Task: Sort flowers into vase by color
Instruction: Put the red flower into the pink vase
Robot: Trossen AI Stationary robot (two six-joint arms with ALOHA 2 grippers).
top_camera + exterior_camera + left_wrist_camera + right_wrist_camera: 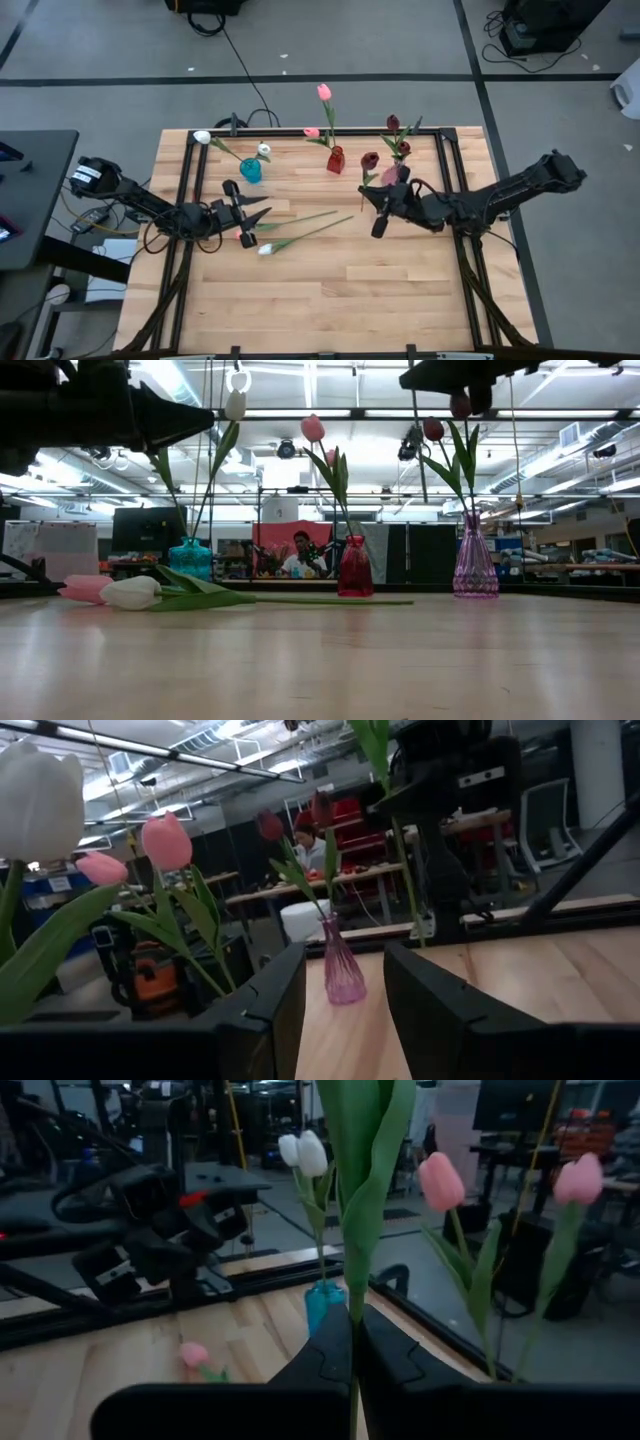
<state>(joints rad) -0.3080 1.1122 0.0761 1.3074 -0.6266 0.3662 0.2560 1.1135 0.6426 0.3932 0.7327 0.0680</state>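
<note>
Two tulips lie on the table: a pink head [243, 236] [85, 588] and a white head [266, 249] [130, 593], stems running toward the right. My left gripper [262, 208] [345, 1015] hovers open above and just left of them. My right gripper [372, 197] [352, 1355] is raised near the purple vase [392, 176] [474, 565], shut on a maroon tulip [370, 160]. The purple vase holds two maroon tulips [433, 428]. A teal vase [250, 171] holds white tulips [303, 1152], and a red vase [335, 160] holds pink ones [324, 92]. My right gripper pinches the maroon tulip's stem [352, 1325] between its two shut fingers, which lie across it. A broad green leaf [362, 1170] rises from the hold, and the thin lower stem [415, 445] hangs below. The flower is upright and lifted clear of the table.
Black rails [190, 180] [447, 170] run along the table's left and right sides. The three vases stand in a row near the far edge. Bare wood [350, 290] fills the near half. A person [300, 555] sits in the room beyond.
</note>
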